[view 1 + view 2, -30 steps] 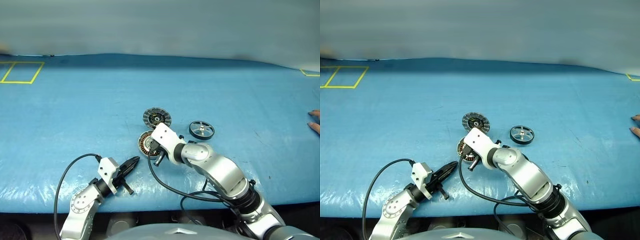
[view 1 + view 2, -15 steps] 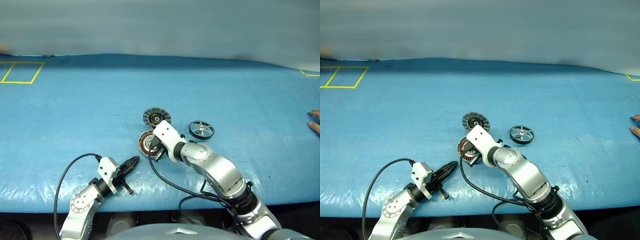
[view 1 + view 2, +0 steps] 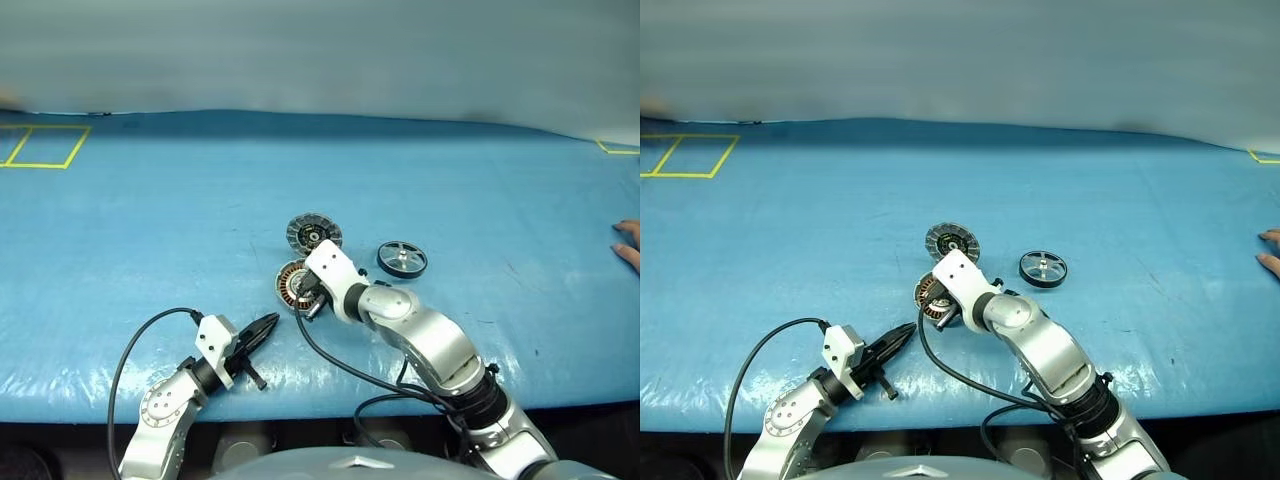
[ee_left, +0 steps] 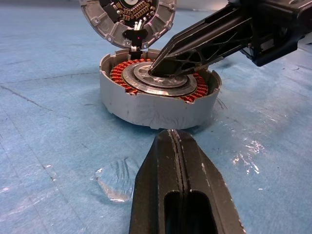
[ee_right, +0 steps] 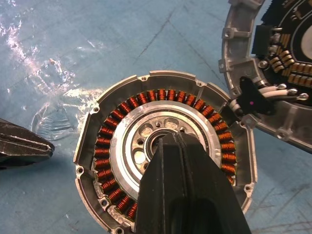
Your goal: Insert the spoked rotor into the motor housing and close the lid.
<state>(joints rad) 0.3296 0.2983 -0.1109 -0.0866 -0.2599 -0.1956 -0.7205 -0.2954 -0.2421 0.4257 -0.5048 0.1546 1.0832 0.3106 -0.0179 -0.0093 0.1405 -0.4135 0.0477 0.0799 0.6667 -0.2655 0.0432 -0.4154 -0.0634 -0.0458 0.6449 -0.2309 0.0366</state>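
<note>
right gripper [image 4: 158, 68]: pressed together, tip at hub of motor housing [image 5: 165, 156], seemingly touching | spoked rotor [image 3: 403, 259]: apart on table, lid [image 3: 314, 233] beside housing | risk: tip shoving housing askew or scraping windings

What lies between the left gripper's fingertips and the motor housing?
Only bare blue table cover, with a small clear wrinkle in it, as the left wrist view shows. The shut left gripper points at the motor housing, apart from its wall.

right gripper [image 5: 170, 141]: closed, tip over hub | motor housing [image 5: 92, 161]: copper windings exposed | lid [image 5: 243, 73]: beside it, wired | left gripper [image 5: 24, 145]: near
</note>
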